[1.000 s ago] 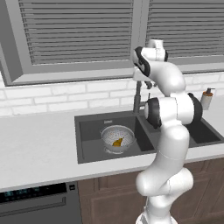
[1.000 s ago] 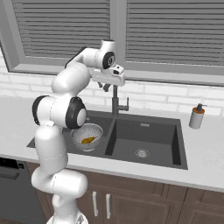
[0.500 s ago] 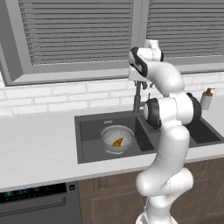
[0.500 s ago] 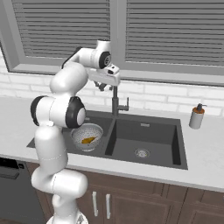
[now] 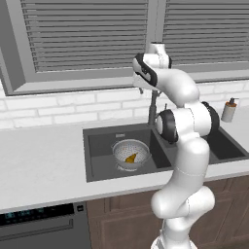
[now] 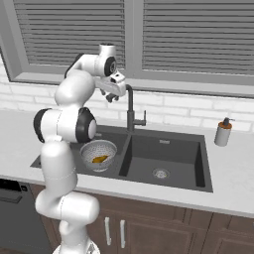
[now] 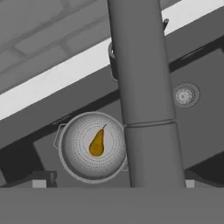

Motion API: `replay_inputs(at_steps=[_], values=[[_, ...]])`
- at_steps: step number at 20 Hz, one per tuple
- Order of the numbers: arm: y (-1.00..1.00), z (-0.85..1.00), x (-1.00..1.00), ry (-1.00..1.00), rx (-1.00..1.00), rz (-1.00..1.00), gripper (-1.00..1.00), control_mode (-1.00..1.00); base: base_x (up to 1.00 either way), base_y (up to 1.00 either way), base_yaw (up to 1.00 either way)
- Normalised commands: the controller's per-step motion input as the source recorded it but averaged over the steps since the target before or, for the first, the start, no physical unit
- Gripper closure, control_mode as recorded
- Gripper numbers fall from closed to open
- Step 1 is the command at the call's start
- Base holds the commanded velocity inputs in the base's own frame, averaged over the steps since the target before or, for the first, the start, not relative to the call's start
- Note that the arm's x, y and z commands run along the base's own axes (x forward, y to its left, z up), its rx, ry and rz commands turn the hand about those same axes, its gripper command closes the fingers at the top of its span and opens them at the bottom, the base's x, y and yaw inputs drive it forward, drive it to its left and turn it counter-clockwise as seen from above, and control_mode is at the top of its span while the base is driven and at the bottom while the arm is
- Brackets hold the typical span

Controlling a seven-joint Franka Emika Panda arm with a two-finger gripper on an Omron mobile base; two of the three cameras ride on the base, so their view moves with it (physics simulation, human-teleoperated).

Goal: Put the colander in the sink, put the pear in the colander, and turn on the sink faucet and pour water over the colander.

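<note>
Colander (image 5: 130, 153) sits in the left basin of the sink (image 5: 99, 168), pear (image 5: 131, 158) inside it. First two steps look done.

Change over the last second: the hand has swung left along the back wall and now sits up at the top of the sink faucet (image 6: 130, 110), at the gooseneck bend. Earlier it was a bit further right of the spout. Colander and pear have not moved.

Pincer (image 6: 113, 95): hangs just beside the spout's hook in the right base view. Hand view has the spout tube (image 7: 144, 92) running straight up the middle, right between the two tips, with the colander (image 7: 92, 146) and pear (image 7: 97, 142) below left of it and the right-basin drain (image 7: 184, 95) to the right. Fingers look spread either side of the tube, not clamped; touching or not, can't tell.

Read: it's lined up to swing the spout over the left basin. No water visible. Side lever low on the faucet (image 6: 143, 118) untouched, well below the hand, so turning on is still to do.

Risk: a pincer astride the tube could slide instead of rotating it.
</note>
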Motion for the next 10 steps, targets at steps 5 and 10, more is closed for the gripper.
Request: replay_inputs(at_steps=[5, 10], values=[[0.33, -0.24, 0.57, 0.0, 0.0, -0.18, -1.0, -1.0, 0.0, 0.0, 0.0], [0.16, -0.23, 0.55, 0.0, 0.01, -0.14, -1.0, -1.0, 0.0, 0.0, 0.0]])
